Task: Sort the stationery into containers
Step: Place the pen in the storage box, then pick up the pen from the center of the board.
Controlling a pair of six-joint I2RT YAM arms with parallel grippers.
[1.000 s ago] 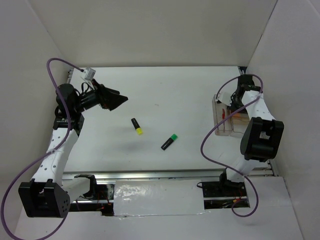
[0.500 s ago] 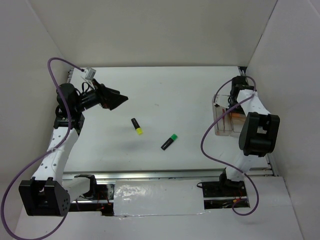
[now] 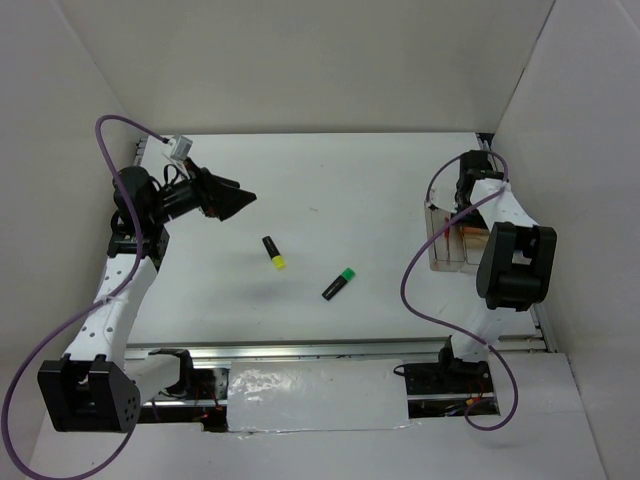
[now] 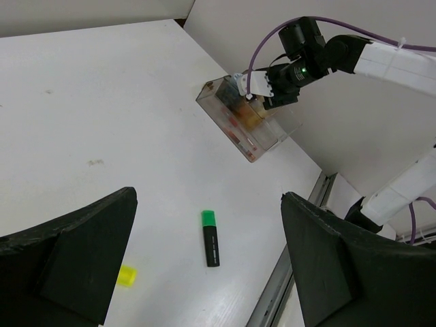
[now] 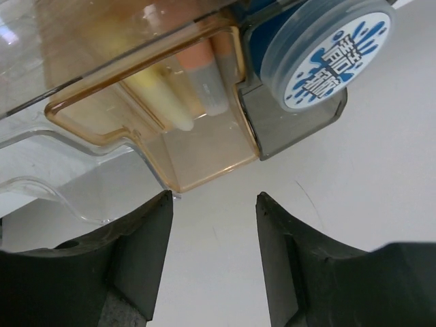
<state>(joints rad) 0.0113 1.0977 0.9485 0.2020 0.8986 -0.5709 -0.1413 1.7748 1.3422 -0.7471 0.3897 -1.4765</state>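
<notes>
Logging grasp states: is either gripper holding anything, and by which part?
Nothing is held. The left gripper hangs open over the table, empty; the right gripper is open too, with nothing in it, just short of the organiser.

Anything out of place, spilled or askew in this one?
Only the yellow-capped highlighter and green-capped highlighter lie loose mid-table, apart from the organiser at the right edge. Nothing looks spilled or damaged.

Bright even light, soft shadows, sharp focus
</notes>
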